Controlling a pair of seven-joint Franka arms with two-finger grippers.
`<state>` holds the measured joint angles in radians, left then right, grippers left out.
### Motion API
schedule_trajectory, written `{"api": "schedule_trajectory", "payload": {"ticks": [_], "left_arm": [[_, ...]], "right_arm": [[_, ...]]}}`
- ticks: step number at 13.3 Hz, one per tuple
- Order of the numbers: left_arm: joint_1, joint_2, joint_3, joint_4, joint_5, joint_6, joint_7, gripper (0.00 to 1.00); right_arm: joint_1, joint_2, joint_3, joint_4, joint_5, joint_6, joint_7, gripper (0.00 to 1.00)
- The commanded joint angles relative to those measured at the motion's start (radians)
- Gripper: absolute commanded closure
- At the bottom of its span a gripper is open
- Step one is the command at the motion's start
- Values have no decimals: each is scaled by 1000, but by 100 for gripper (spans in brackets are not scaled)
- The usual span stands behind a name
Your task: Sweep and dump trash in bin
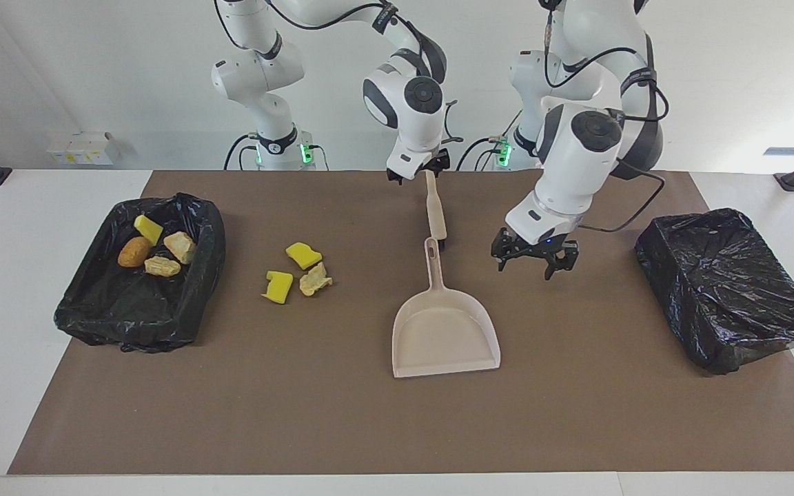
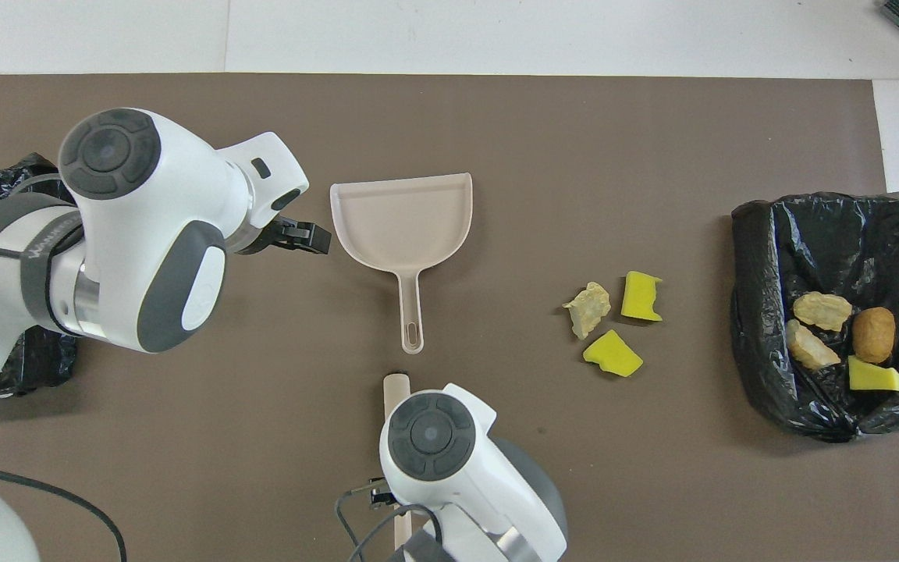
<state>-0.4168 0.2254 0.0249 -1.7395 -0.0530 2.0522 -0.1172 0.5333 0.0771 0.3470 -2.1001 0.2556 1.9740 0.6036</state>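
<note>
**Trash, loose.** Two bright yellow sponge chunks (image 1: 303, 255) (image 1: 278, 286) and one tan bread-like lump (image 1: 316, 280) lie clustered on the brown mat of the tabletop (image 1: 576, 413), between the filled bin and the dustpan.

**Trash, binned.** One yellow chunk and three tan or orange-brown lumps (image 1: 156, 251) sit inside the black-bag-lined bin (image 1: 87, 310) at the right arm's end.

**Second black-lined bin** (image 1: 728, 289). At the left arm's end; nothing visible in it.

**Beige plastic dustpan** (image 1: 444, 331). Flat on the mat, handle pointing toward the robots, held by neither arm.

**Beige-handled brush** (image 1: 434, 210). Lies on the mat just beside the dustpan handle's tip, nearer the robots.

**Right claw** (image 1: 418, 169). Jaws wide, empty, raised over the brush handle's end.

**Left claw** (image 1: 533, 256). Jaws wide, empty, hanging high over the mat beside the dustpan's scoop.

**Step in hand (judged).** Taking up tools for a further sweep; three scraps remain.

**Next move calls for.** The left claw closing on the dustpan handle, the right on the brush, then bringing both to the cluster.
</note>
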Motion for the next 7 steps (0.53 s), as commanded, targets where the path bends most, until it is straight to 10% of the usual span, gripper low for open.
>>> {"api": "schedule_trajectory", "payload": {"ticks": [1, 5, 7], "left_arm": [[-82, 26, 17, -5, -7, 52, -119, 0], [-166, 72, 17, -53, -7, 149, -232, 0], [-210, 71, 17, -90, -7, 161, -249, 0]], "right_arm": [[71, -51, -5, -92, 28, 60, 132, 0], [136, -46, -5, -167, 63, 192, 200, 0], [136, -43, -5, -166, 63, 197, 200, 21]]}}
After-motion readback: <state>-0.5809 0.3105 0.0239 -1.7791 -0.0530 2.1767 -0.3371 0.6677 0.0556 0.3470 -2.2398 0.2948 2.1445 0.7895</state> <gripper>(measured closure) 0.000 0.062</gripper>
